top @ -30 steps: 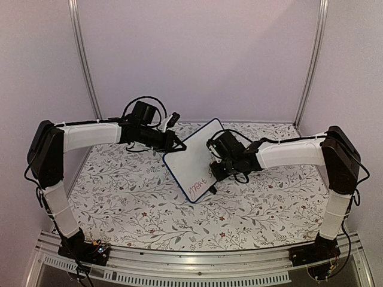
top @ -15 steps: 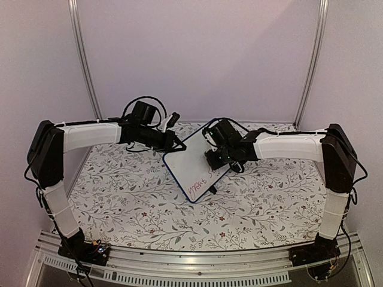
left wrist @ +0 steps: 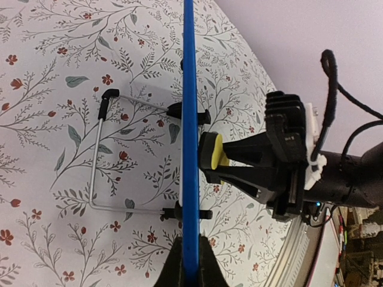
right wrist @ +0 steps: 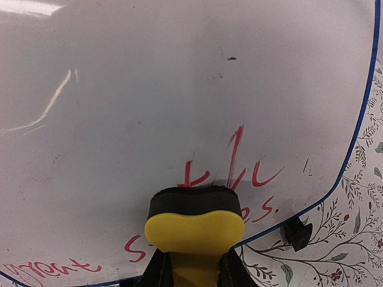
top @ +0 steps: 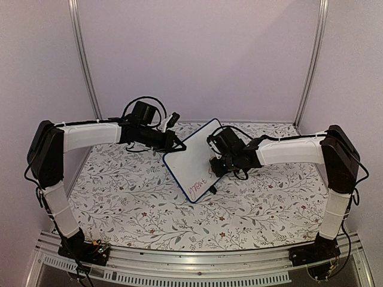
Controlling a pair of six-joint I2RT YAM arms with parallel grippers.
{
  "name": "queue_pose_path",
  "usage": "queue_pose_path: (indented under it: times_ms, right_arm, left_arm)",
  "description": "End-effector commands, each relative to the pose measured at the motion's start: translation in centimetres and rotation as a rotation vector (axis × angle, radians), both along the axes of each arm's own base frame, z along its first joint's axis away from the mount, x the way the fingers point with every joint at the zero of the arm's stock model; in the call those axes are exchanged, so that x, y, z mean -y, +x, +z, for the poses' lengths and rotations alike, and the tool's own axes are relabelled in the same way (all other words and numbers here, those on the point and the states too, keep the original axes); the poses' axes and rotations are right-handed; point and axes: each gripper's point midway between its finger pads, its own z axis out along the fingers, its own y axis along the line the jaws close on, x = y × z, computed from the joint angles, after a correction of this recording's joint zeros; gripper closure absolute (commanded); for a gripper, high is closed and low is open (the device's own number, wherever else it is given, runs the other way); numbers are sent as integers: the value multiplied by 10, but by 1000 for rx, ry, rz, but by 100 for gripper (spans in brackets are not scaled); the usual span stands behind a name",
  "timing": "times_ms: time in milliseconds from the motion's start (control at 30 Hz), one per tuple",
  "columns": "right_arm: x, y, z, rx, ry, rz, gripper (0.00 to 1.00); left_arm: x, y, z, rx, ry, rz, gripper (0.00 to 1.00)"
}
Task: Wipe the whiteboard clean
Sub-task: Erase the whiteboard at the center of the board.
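A small whiteboard (top: pixel 192 161) is held tilted between two robot arms over a floral-patterned table (top: pixel 119 197). Whether its lower corner touches the table cannot be told. Its blue-framed edge is clamped between the closed fingers of the left gripper (left wrist: pixel 190 266), and a wire stand (left wrist: pixel 99 155) is attached at its back. A yellow sponge eraser (right wrist: pixel 194 230) is gripped in the closed right gripper (right wrist: pixel 194 272), and its dark felt face is pressed flat against the writing side of the board.

Over the last second the right gripper has been swept up toward the board's far edge and brought back down to nearly where it began, which makes one full stroke. Well ahead of the eraser the surface is wiped nearly clean, with only faint grey smudges left. Close around the eraser, red writing (right wrist: pixel 239 173) is left. Some strokes lie just beyond its front edge, and more words lie to its left and right along the board's near edge.

The task is judged to be partly done. The remaining writing lies beside the eraser, so sideways passes along that near edge are likely needed.
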Motion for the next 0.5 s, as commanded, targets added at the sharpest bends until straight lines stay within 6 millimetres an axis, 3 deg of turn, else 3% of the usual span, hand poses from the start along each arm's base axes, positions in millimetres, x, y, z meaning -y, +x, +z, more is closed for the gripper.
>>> queue_pose_path:
  times_ms: [0,233,467]
  right_arm:
    - [-4,4,1,-4,11,6,84]
    - [-21,20,18,38,36,24,84]
    - [-17,20,13,31,22,22,84]
  left_arm:
    - [11,-22,1,6,7,-89,100]
    - [11,-21,1,10,10,-88,100]
    - [10,-22,2,13,9,-88,100]
